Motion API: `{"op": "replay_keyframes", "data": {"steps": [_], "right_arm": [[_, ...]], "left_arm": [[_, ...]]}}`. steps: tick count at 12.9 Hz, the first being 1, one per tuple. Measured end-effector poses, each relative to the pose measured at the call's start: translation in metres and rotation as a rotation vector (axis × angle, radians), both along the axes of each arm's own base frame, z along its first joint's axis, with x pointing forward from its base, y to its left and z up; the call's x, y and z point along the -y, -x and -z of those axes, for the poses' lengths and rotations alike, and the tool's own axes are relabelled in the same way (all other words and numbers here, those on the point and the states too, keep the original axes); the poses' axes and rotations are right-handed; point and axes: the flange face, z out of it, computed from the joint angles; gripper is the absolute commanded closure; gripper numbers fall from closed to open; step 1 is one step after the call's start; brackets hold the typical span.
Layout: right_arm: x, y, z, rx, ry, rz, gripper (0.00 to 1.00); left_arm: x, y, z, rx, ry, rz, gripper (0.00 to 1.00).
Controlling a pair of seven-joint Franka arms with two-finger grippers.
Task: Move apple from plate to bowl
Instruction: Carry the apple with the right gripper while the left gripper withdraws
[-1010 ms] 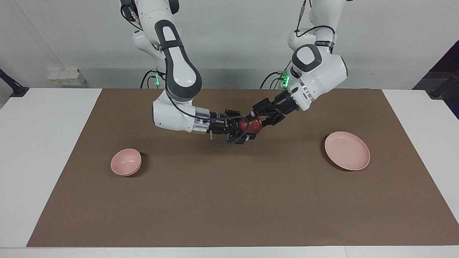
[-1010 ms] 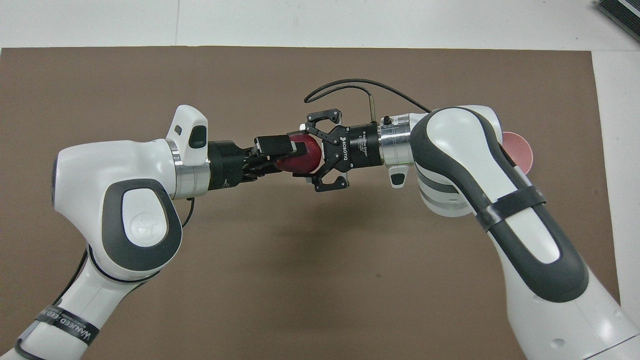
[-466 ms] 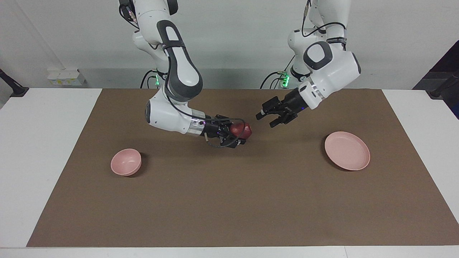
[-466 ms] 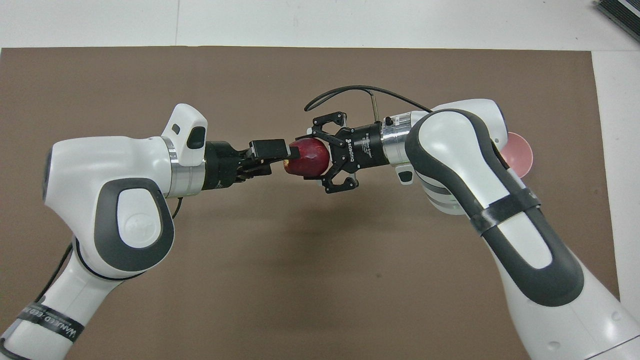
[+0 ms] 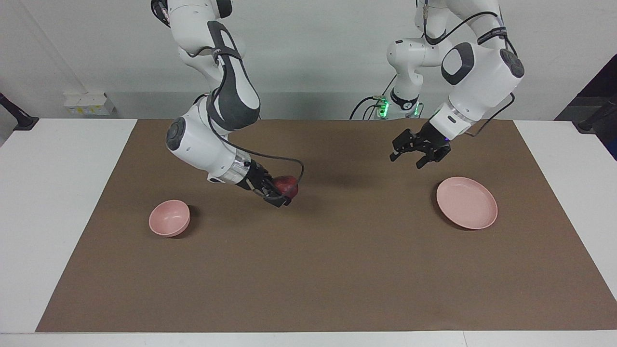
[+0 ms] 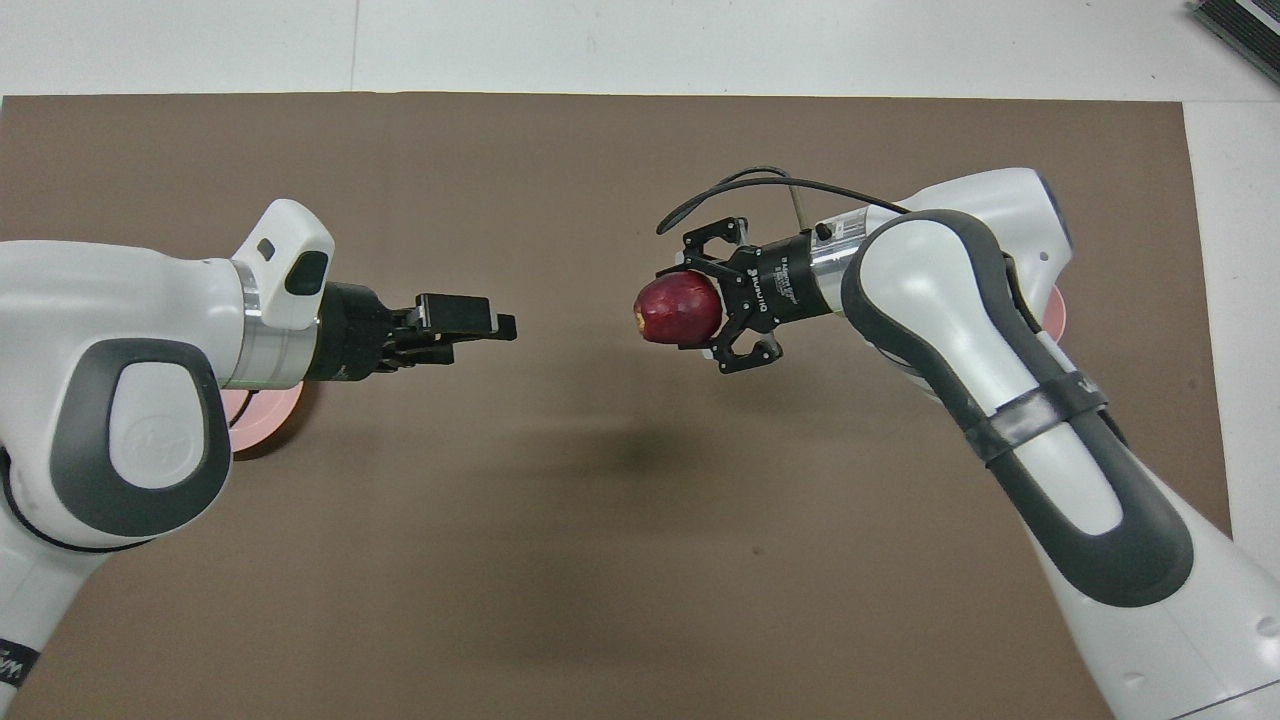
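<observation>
1. Carrying the apple (image 5: 287, 185) clamped in the right gripper (image 5: 282, 193), now closer to the bowl (image 5: 169, 224).
2. Retreating with the left gripper (image 5: 418, 155) spread and empty, now near the plate (image 5: 466, 202).

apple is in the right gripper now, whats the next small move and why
Probably carry the apple on toward the bowl. The right gripper holds it in the air over bare mat, short of the bowl, which sits empty toward the right arm's end. The left gripper, open, hangs near the plate.
</observation>
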Motion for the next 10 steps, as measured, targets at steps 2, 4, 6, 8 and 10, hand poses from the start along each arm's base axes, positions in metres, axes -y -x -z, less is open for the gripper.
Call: {"op": "replay_keyframes", "data": {"steps": [2,4,6,8,10], "right_arm": [[0.009,-0.010,-0.001,0.140,0.121,-0.075,1.00],[0.029,-0.021,0.005,0.245,0.241,-0.192,1.00],[0.067,-0.030,0.012,0.312,0.349,-0.359,1.00],[0.104,-0.035,0.017,0.358,0.433,-0.536,1.00],[0.139,-0.040,0.018,0.415,0.520,-0.664,1.00]], "left_arm": [[-0.021,-0.006,-0.018,0.037,-0.114,0.021,0.00],[-0.039,-0.011,-0.041,0.062,-0.191,0.035,0.00],[-0.058,-0.011,-0.077,0.064,-0.219,0.069,0.00],[-0.080,-0.004,-0.119,0.048,-0.233,0.109,0.00],[-0.096,0.006,-0.149,0.024,-0.274,0.137,0.00]]}}
